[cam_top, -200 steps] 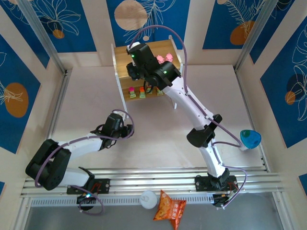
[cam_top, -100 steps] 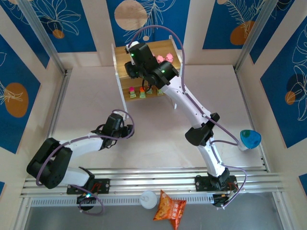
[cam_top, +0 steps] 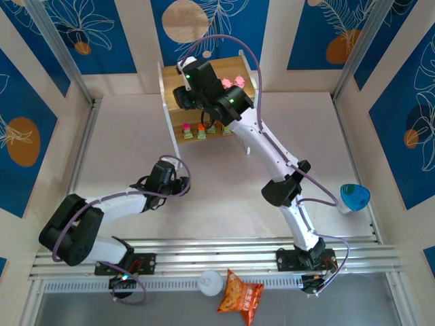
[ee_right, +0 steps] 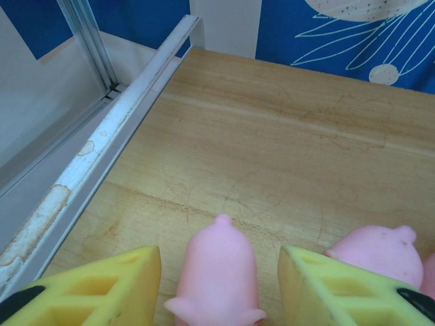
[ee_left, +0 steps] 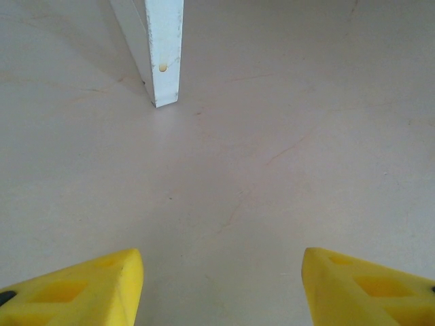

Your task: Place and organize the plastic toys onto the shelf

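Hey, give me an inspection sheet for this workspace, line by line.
Surface: pale table, faint scratches.
Job's things: a pink pig and a second pig stand on the top board of the shelf; blocky toys line its lower board.
Clutter: orange snack bag and white round object at the near edge; blue object at the right.
Grippers: right gripper open, straddling the pink pig; left gripper open, empty.
Cables: purple cable loops along each arm.
Surroundings: blue leaf-patterned panels.

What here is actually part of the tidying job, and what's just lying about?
Part of the job: pink pig toys, small blocky toys, wooden shelf.
Just lying about: orange snack bag, blue plastic container, white round object.
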